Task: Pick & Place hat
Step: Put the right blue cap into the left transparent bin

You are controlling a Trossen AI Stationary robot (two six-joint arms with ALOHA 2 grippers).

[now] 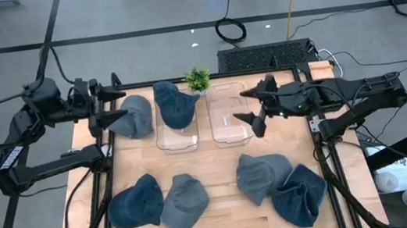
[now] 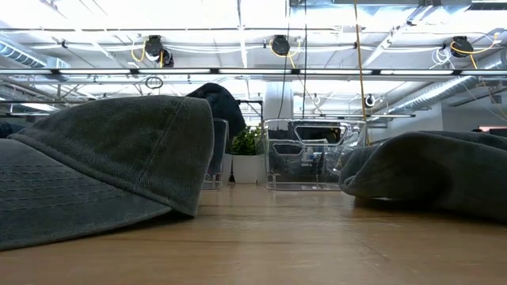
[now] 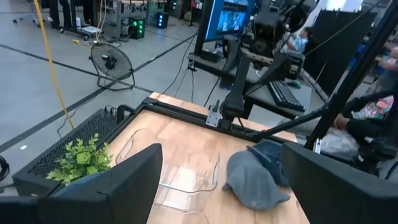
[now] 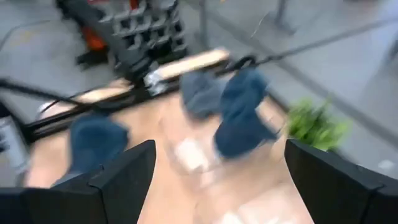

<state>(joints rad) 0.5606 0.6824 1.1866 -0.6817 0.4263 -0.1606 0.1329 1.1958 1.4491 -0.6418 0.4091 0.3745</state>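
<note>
One dark blue cap (image 1: 176, 102) sits in the left clear bin (image 1: 169, 138); five caps remain on the tabletop (image 1: 219, 175). Both grippers' fingers are spread, empty.

Small green plant (image 1: 197, 78), floor fan (image 3: 112, 63)

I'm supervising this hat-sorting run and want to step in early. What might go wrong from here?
1. The dark blue hat sits over the rim of the left clear bin, not fully inside; it may slide out.
2. The open left gripper is well clear of the grey hat but might snag it if lowered beside it.
</note>
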